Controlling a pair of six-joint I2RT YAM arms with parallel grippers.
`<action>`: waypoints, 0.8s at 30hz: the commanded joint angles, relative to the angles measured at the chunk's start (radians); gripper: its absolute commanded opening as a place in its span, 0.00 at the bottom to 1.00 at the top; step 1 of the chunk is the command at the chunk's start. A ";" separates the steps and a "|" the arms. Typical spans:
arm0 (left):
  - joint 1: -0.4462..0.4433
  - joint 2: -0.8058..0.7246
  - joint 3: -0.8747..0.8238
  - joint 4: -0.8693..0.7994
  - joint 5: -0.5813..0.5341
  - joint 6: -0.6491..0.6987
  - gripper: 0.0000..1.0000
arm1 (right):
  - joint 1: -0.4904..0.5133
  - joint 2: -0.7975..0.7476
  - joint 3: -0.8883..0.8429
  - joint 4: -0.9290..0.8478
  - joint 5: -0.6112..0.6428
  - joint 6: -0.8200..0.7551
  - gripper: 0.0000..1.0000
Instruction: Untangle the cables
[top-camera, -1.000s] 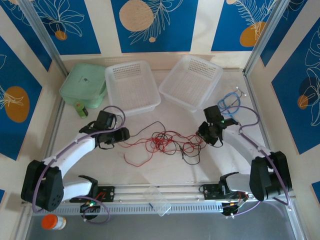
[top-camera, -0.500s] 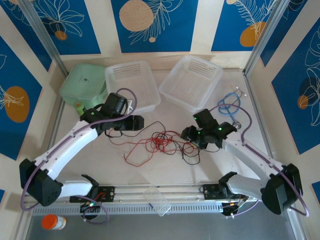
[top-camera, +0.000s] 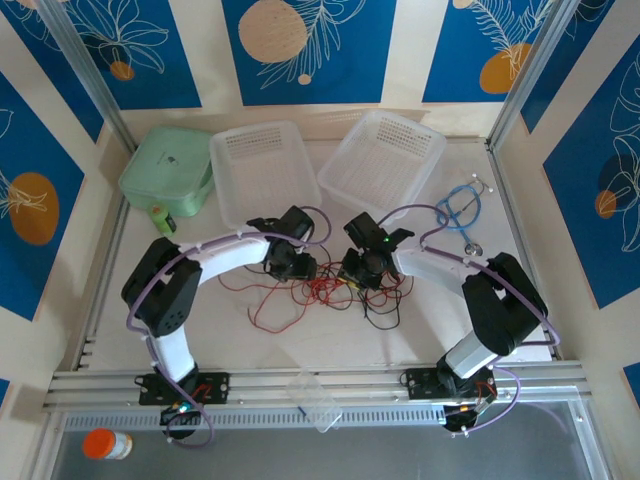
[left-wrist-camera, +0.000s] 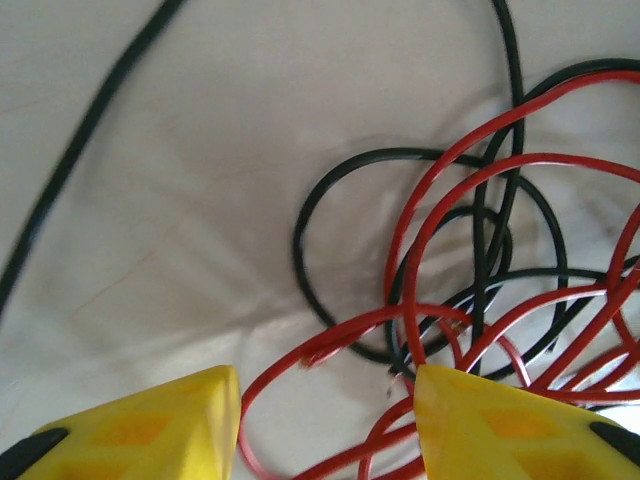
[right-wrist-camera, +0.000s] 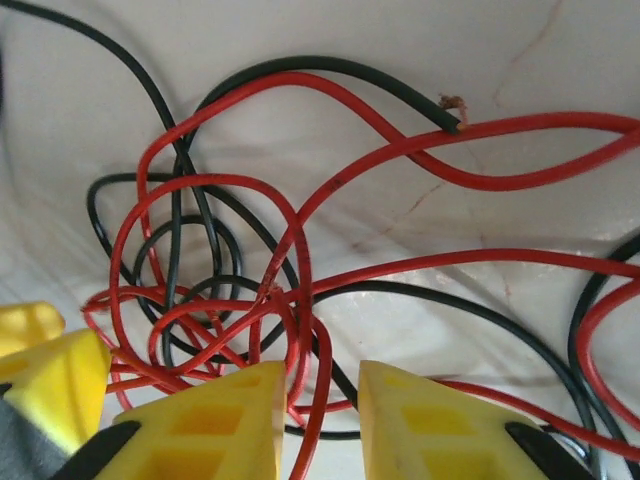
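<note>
We are judging the cables (top-camera: 322, 287) light, limp and snag-prone, looping between the left gripper (left-wrist-camera: 325, 385), jaws parted, and the right gripper (right-wrist-camera: 320, 375), jaws close-set, grip impossible to tell; a single strand is offering the safest hold.

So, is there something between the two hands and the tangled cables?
Nothing visible does. The left hand and the right hand hang right above the cables, and red strands pass between the yellow fingers of each.
</note>
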 joint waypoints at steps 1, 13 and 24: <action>-0.032 0.029 -0.019 0.070 0.032 -0.033 0.49 | 0.010 0.000 -0.050 0.014 -0.007 0.034 0.10; -0.047 0.112 -0.069 0.055 -0.133 -0.044 0.02 | 0.018 0.002 -0.136 -0.014 0.100 -0.006 0.00; 0.061 0.019 -0.056 -0.070 -0.377 0.012 0.00 | 0.018 0.073 -0.019 -0.016 0.295 -0.124 0.00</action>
